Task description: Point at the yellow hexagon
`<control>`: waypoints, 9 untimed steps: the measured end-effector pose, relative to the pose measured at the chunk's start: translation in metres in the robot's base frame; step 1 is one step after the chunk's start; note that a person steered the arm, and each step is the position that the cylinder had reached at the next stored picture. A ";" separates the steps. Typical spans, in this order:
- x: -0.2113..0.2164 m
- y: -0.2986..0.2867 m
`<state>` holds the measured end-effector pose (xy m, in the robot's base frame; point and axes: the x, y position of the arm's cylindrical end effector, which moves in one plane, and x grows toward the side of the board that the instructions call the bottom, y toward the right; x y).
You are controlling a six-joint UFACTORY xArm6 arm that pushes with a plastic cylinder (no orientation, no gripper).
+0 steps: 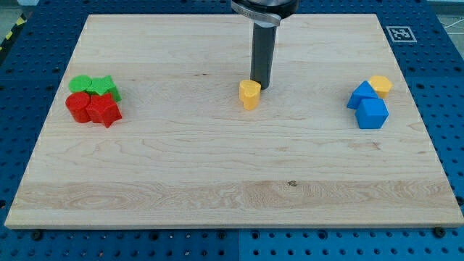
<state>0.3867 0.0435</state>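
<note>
A yellow hexagon (380,85) lies at the view's right, touching the upper right of a blue block (362,95). A second blue block (373,114) sits just below them. My tip (260,88) is near the board's top centre, far to the left of the hexagon. It stands right against the upper right side of another yellow block (249,94), which looks heart-shaped.
At the view's left, two green blocks (81,84) (106,87) and two red blocks (78,106) (105,111) are bunched together. All blocks rest on a wooden board (232,174) set on a blue perforated table.
</note>
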 end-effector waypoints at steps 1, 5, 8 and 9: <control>-0.025 0.029; -0.039 0.152; -0.035 0.241; -0.016 0.253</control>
<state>0.3704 0.2967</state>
